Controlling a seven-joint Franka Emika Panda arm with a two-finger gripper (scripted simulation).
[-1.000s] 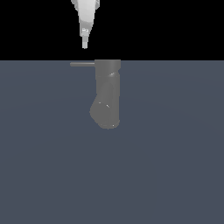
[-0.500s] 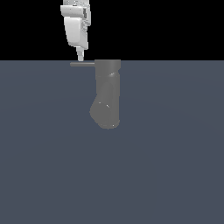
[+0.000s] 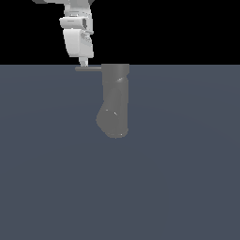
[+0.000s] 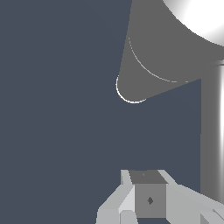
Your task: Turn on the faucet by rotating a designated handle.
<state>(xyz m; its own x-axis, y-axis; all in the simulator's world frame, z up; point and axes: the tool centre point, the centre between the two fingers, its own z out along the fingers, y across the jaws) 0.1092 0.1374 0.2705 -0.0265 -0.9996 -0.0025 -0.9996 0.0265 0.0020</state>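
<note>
Flat slate-blue worktop (image 3: 56, 178) under black backdrop, dark grey faucet (image 3: 115, 101) upright at frame centre, handle (image 3: 88, 68) projecting left, white tool (image 3: 83, 62) tip touching it from above, opening indiscernible

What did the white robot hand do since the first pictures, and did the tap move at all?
The pincer came down from the top of the exterior view until its tip reached the handle, close to the rod's free end. It has not taken hold of anything. The faucet and its handle stayed where they were, the handle pointing toward the exterior view's left.
</note>
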